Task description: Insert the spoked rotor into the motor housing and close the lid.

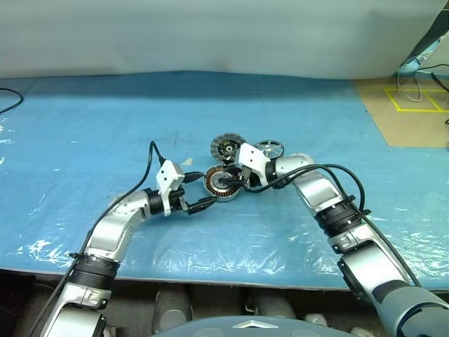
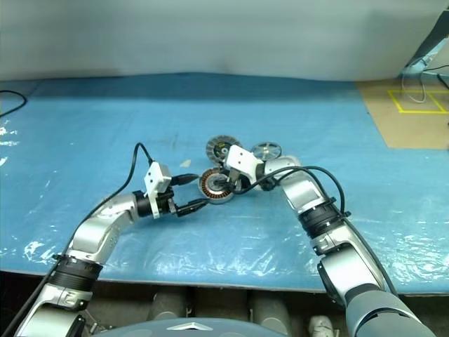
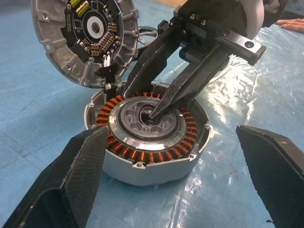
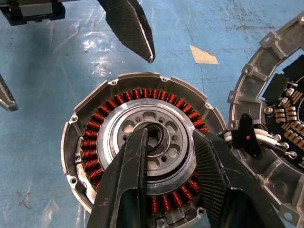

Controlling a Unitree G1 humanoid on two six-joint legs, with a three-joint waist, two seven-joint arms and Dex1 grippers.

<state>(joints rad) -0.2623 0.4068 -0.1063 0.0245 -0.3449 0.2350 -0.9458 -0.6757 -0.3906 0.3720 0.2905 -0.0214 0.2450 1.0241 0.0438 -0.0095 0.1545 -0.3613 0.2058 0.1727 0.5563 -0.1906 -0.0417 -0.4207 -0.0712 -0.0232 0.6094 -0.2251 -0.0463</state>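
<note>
The motor housing (image 1: 222,184) sits on the blue-covered counter (image 1: 84,126) near the middle of the left eye frame, its ring of copper-orange windings facing up around a pale metal centre with a dark bore. Just above it in that frame stands the lid (image 1: 227,147), tilted up on edge against the housing's far rim, its dark inner face with small components turned toward the camera; in the left wrist view it fills the upper left corner (image 3: 85,40) and short white wires run from it to the housing. To the right of the lid, partly behind the right arm, lies the spoked rotor (image 1: 269,148), flat on the counter and apart from the housing.

The right pincer (image 4: 168,142) reaches in from the right of the left eye frame and points down onto the housing's centre. Its fingers (image 3: 190,83) stand slightly apart: one tip dips into the central bore, the other rests on the pale ring beside it, with nothing gripped between them.

The left pincer (image 1: 198,190) hangs just left of the housing, level with it, its two fingers spread wide and empty, not touching the housing wall.
</note>
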